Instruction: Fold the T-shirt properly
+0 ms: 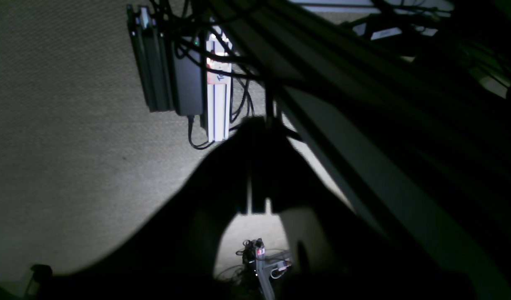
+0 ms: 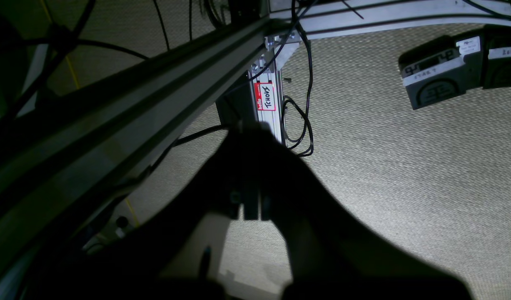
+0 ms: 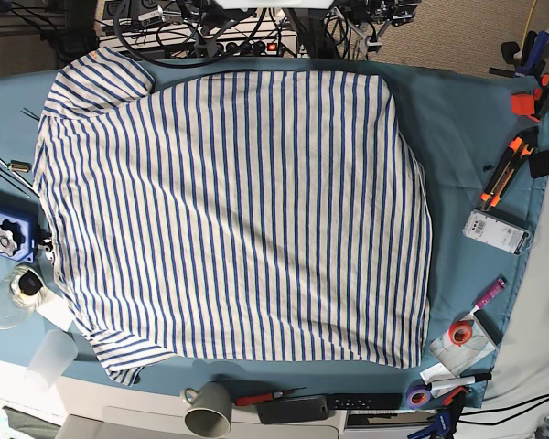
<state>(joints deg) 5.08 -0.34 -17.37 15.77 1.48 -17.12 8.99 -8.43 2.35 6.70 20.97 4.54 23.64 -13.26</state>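
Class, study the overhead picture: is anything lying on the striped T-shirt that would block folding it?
Nothing visible lies on the T-shirt. The mug, blue box and tools sit around its edges on the teal cloth.

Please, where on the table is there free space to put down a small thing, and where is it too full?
The widest bare patch is the teal cloth right of the T-shirt, before the orange clamps. A small patch lies at the far left corner beside the sleeve. The near edge is crowded with a mug, a remote and tape rolls; the left edge holds a blue box.
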